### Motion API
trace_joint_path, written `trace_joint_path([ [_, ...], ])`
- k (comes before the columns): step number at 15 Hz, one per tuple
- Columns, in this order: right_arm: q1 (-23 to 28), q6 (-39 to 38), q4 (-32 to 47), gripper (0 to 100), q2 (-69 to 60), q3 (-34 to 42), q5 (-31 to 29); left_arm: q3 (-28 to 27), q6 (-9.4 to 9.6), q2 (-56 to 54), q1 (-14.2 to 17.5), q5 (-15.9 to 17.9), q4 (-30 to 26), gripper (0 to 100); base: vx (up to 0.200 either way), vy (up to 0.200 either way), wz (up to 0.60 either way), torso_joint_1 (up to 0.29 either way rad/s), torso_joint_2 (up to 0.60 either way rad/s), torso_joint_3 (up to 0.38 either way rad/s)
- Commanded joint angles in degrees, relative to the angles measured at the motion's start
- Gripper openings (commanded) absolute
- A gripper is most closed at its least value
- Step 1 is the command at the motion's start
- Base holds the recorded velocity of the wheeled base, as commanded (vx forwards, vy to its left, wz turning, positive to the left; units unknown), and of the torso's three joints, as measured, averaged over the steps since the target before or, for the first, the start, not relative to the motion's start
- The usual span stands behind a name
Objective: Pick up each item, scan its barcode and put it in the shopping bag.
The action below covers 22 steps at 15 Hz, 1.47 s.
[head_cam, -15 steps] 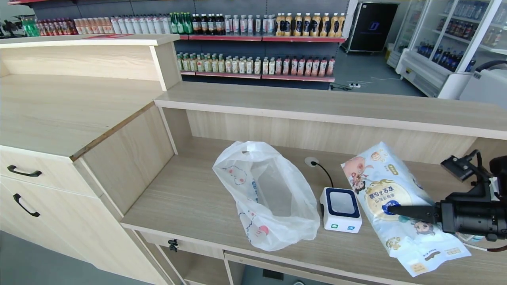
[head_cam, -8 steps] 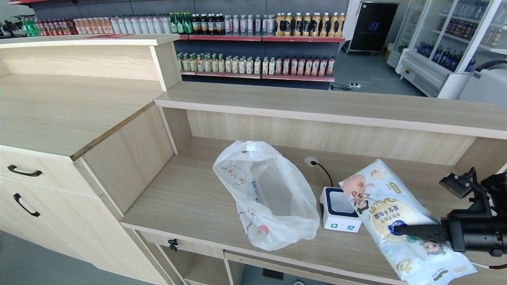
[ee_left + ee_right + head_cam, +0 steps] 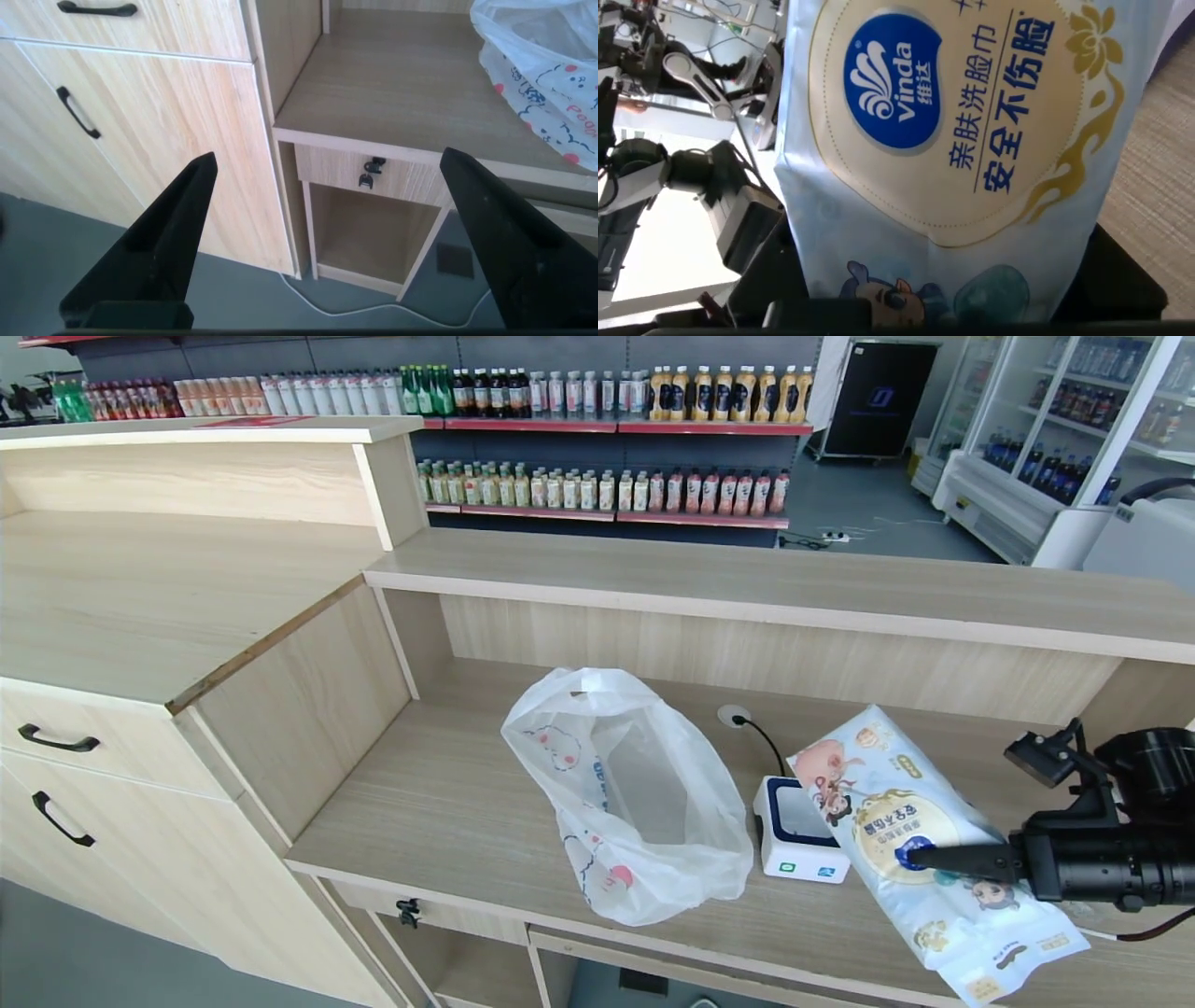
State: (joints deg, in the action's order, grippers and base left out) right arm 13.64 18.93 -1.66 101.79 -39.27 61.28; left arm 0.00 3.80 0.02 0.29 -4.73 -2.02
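Note:
My right gripper (image 3: 920,855) is shut on a pale blue tissue pack (image 3: 920,835) printed with cartoon figures. The pack hangs tilted above the counter, its upper end over the right side of the white barcode scanner (image 3: 795,840). Up close in the right wrist view, the tissue pack (image 3: 952,140) sits between the fingers. A white plastic shopping bag (image 3: 625,793) lies open on the counter, left of the scanner. My left gripper (image 3: 327,233) is open, above and in front of the counter, with nothing between its fingers; the shopping bag (image 3: 547,65) shows at the far corner.
The scanner's black cable (image 3: 761,737) runs to a hole in the counter (image 3: 439,803). A raised shelf (image 3: 747,588) backs the counter, and a taller cabinet with drawers (image 3: 112,747) stands at the left. Store shelves of bottles (image 3: 607,485) lie beyond.
My right gripper kept hold of the tissue pack and lowered it a little. The bag and scanner stayed put.

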Motion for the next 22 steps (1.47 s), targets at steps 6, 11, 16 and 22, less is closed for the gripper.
trace_joint_path([
  [6, -3.27, 0.14, -0.98, 0, 3.85, -1.87, 0.59, 0.0, 0.06, -0.02, -0.03, -0.02, 0.0, 100, 0.0, 0.0, 0.0, 0.0, 0.0, 0.0],
  [11, -3.45, 0.05, -2.56, 0, 4.91, -2.75, 0.59, 0.0, -0.02, -0.02, 0.06, -0.02, 0.0, 100, 0.0, 0.0, 0.0, 0.0, 0.0, 0.0],
  [16, -3.27, 0.32, -2.65, 0, 3.5, -2.31, 0.94, 0.0, 0.06, -0.02, -0.03, -0.02, 0.0, 100, 0.0, 0.0, 0.0, 0.0, 0.0, 0.0],
  [22, -0.99, 14.82, -2.74, 0, -15.66, 1.74, 2.79, 0.0, -0.02, -0.02, 0.06, -0.02, 0.0, 100, 0.0, 0.0, 0.0, 0.0, 0.0, 0.0],
])
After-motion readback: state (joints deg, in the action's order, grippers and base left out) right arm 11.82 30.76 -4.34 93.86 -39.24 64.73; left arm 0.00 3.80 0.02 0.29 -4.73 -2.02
